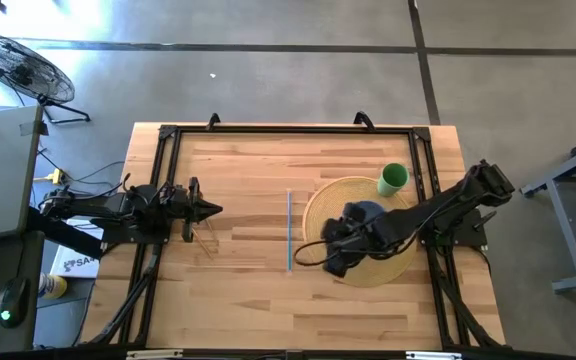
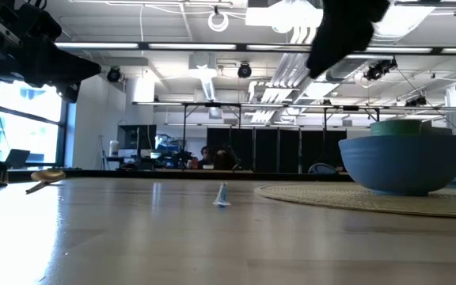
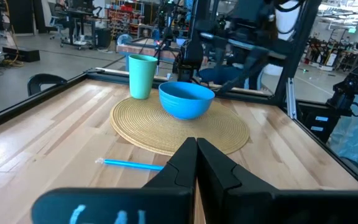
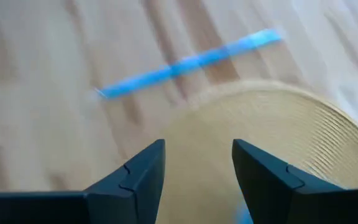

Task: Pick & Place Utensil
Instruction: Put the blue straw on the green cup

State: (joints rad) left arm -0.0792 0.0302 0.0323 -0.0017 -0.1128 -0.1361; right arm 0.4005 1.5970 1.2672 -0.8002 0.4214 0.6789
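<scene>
The utensil is a thin light-blue stick (image 1: 289, 230) lying flat on the wood, running from the near side toward the far side, just left of a round woven mat (image 1: 368, 262). It also shows in the right wrist view (image 4: 185, 62) and the left wrist view (image 3: 129, 164). My right gripper (image 4: 197, 163) is open and hovers above the mat's left edge (image 1: 334, 248), with the utensil a little ahead of its fingers. It touches nothing. My left gripper (image 1: 211, 210) is shut and waits over the table's left part, its tips (image 3: 196, 155) pointing toward the mat.
A blue bowl (image 3: 186, 99) sits on the mat, partly under my right arm in the high view (image 1: 366, 210). A green cup (image 1: 393, 178) stands at the mat's far edge. Bare wood lies between the utensil and my left gripper. A black frame (image 1: 168, 135) borders the table.
</scene>
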